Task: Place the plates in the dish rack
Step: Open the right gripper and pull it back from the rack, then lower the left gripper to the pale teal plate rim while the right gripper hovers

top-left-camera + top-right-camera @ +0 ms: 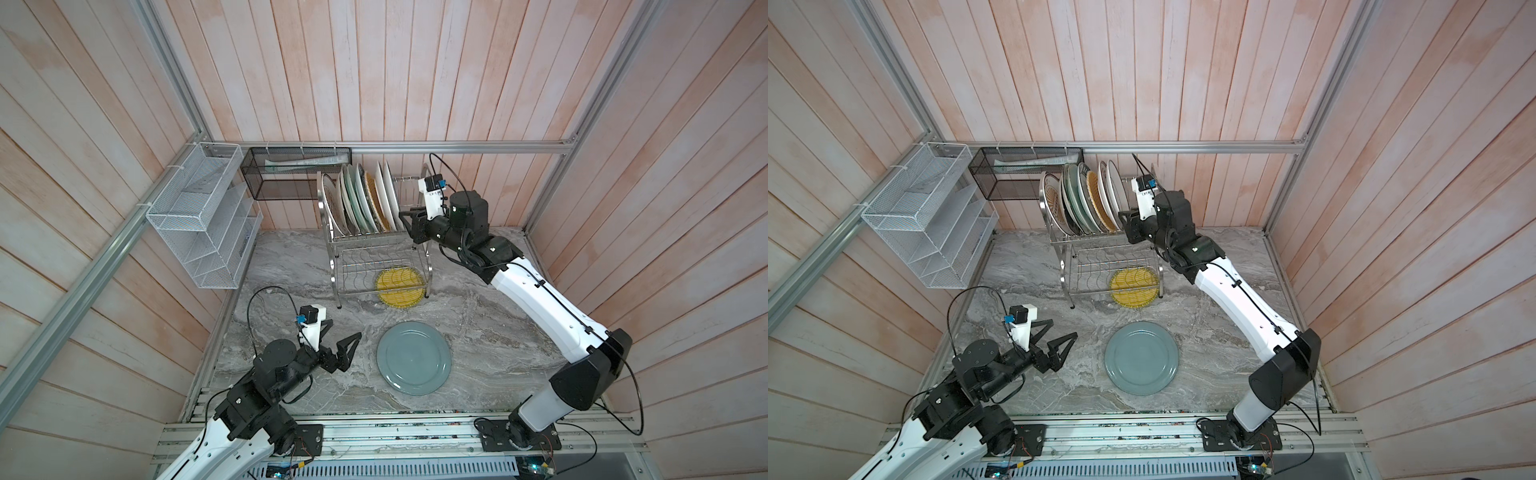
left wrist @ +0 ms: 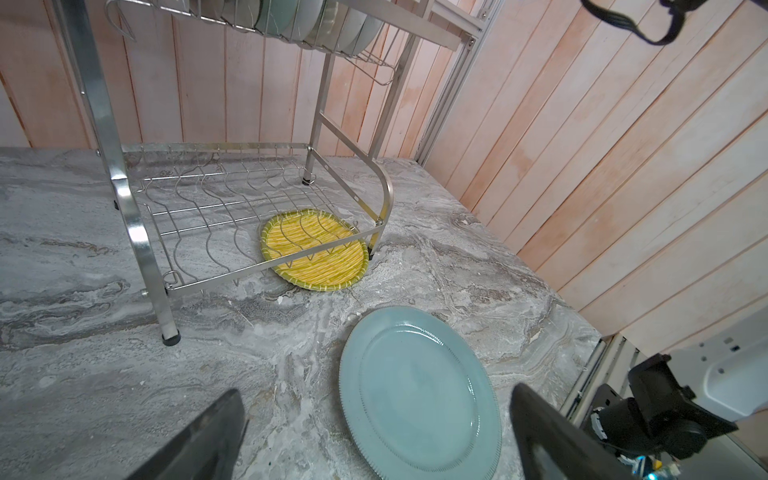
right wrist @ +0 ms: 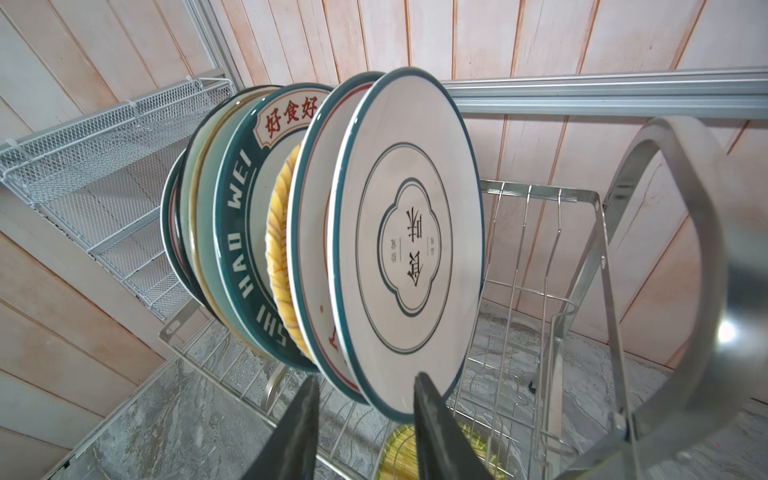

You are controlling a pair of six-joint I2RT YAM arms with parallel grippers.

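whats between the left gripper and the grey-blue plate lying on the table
Only bare marble tabletop. In both top views the open left gripper and the grey-blue plate sit apart, with nothing lying between them.

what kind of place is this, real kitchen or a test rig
Probably a mock kitchen in a robot test cell: a marble-look countertop, a steel dish rack loaded with plates, and bare aluminium framing over plank walls.

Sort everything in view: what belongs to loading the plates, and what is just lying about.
Job: dish rack, racked plates, grey-blue plate flat on the table, yellow woven plate beneath the rack.
Lying about: white mesh organiser, black mesh basket.
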